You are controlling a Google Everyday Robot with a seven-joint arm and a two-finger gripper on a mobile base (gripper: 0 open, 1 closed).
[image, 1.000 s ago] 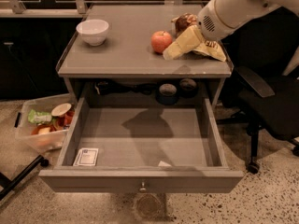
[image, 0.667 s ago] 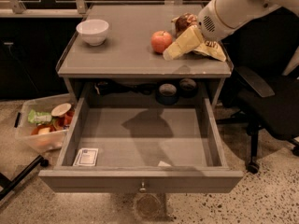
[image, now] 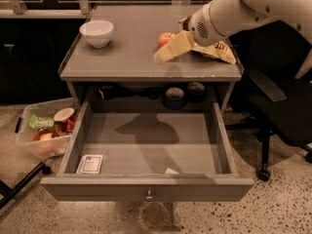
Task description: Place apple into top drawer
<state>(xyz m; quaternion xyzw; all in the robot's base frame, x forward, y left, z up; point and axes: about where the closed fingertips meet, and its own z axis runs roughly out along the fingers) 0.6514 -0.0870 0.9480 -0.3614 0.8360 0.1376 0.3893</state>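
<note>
apple is sitting on the worktop, above the top drawer that is standing open. the gripper is hovering just beside the apple, and i cannot tell its grip. a glancing touch risks sending the apple rolling toward the chip bag.

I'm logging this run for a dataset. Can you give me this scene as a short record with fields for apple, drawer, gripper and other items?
apple: round red-orange apple on the grey tabletop, not in the drawer
drawer: wide shallow grey drawer pulled open, small white card in its front-left corner
gripper: two-finger gripper low over the tabletop beside the apple; contact cannot be told
other items: white bowl back-left on the tabletop; brown-and-yellow chip bag beneath the arm; clear plastic bin on the floor, left
</note>
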